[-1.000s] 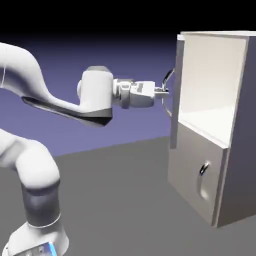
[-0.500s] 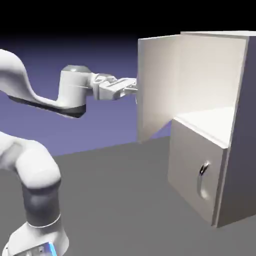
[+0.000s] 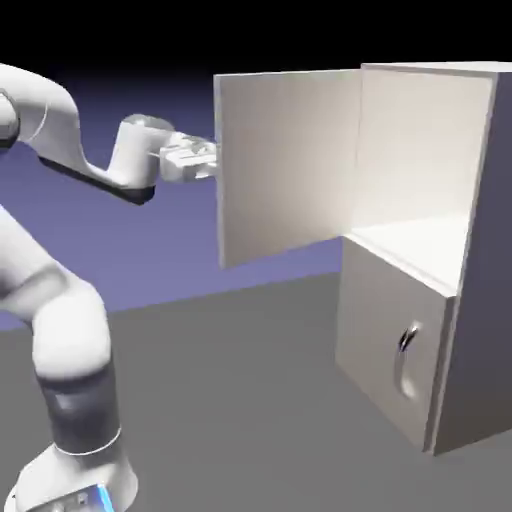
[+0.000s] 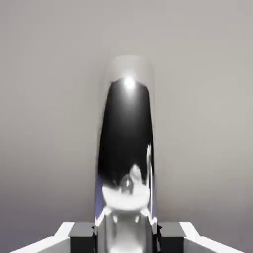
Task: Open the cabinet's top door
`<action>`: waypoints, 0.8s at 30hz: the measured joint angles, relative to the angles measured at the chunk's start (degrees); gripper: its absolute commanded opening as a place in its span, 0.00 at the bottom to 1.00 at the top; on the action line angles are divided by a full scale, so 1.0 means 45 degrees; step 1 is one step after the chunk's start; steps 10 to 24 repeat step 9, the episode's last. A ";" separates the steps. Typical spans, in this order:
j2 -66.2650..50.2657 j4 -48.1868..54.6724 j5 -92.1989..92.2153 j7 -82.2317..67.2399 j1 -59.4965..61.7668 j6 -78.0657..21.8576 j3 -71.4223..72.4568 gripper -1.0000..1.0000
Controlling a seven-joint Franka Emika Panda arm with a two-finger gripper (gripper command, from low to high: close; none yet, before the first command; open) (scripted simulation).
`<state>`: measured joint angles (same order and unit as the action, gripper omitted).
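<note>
Now the top door [image 3: 288, 165] stands wide open, swung out left of the cabinet [image 3: 400, 340], and the tool [image 4: 126, 237] is closed firmly on its shiny curved bar handle [image 4: 126, 133], a grey fingertip pressed to either side!

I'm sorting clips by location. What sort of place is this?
Probably a simulated robot test scene: plain violet backdrop, bare grey floor, lone boxy cabinet.

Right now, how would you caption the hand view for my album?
The pincer shut on the curved, mirror-bright handle of the grey door.
</note>
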<state>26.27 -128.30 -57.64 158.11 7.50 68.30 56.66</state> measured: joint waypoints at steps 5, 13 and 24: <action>-0.1828 0.1756 0.0084 0.0735 0.1715 -0.2323 0.2306 0.00; -0.2858 0.2688 0.0024 0.1199 0.3211 -0.3569 0.4160 0.00; -0.2858 0.2688 0.0024 0.1199 0.3211 -0.3569 0.4160 0.00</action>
